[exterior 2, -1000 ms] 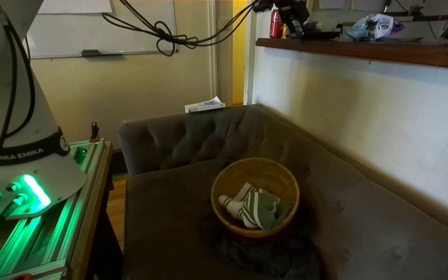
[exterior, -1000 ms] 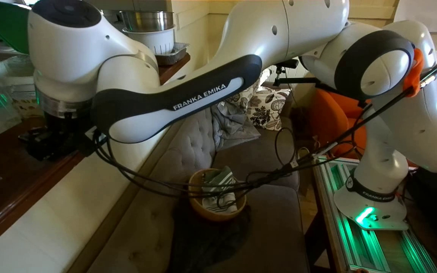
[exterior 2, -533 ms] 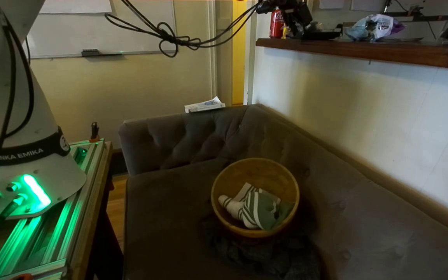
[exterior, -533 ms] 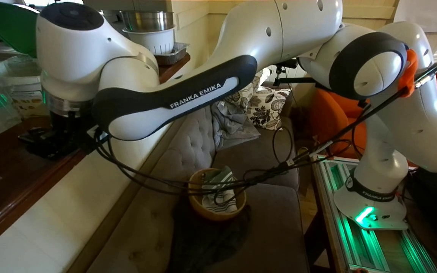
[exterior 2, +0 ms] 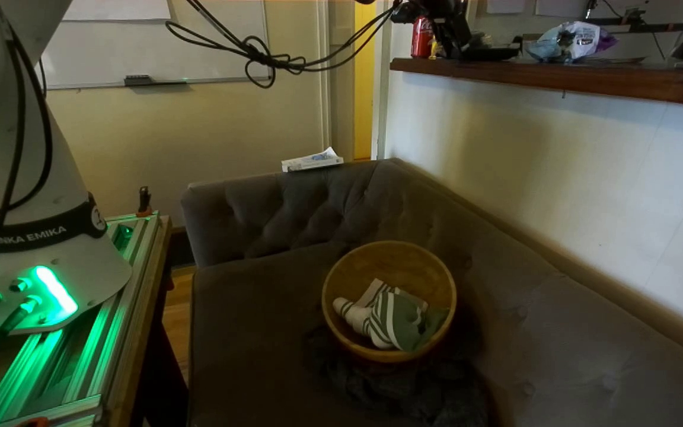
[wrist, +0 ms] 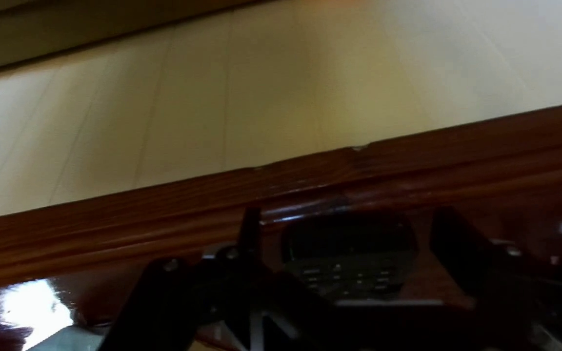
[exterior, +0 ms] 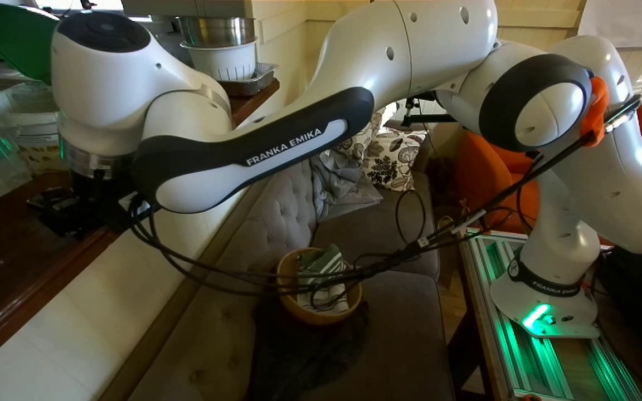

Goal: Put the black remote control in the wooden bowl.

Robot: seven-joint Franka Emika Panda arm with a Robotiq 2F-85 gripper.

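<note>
The black remote control (wrist: 354, 265) lies on the dark wooden shelf (wrist: 115, 234) near its edge in the wrist view, its lower part hidden behind the gripper's dark parts. My gripper (wrist: 347, 219) is open, with one finger on each side of the remote and a visible gap to both. In the exterior views the gripper (exterior: 56, 214) is low over the shelf, and its dark fingers (exterior 2: 457, 41) hide whatever is between them. The wooden bowl (exterior 2: 398, 255) stands on the sofa below the shelf with a green and white striped cloth inside; it also shows here (exterior: 321, 319).
A red can (exterior 2: 421, 37) stands beside the gripper on the shelf. A dark flat shape (exterior 2: 492, 54), unclear what, and a crinkled bag (exterior 2: 573, 42) lie along it. My arm's cables (exterior: 377, 267) hang across the view of the bowl. The grey sofa (exterior 2: 258, 332) lies below.
My arm and hand have come down a little toward the shelf. The gripper has shifted slightly, and the cables have swung a little. The bowl and cloth have not moved.
</note>
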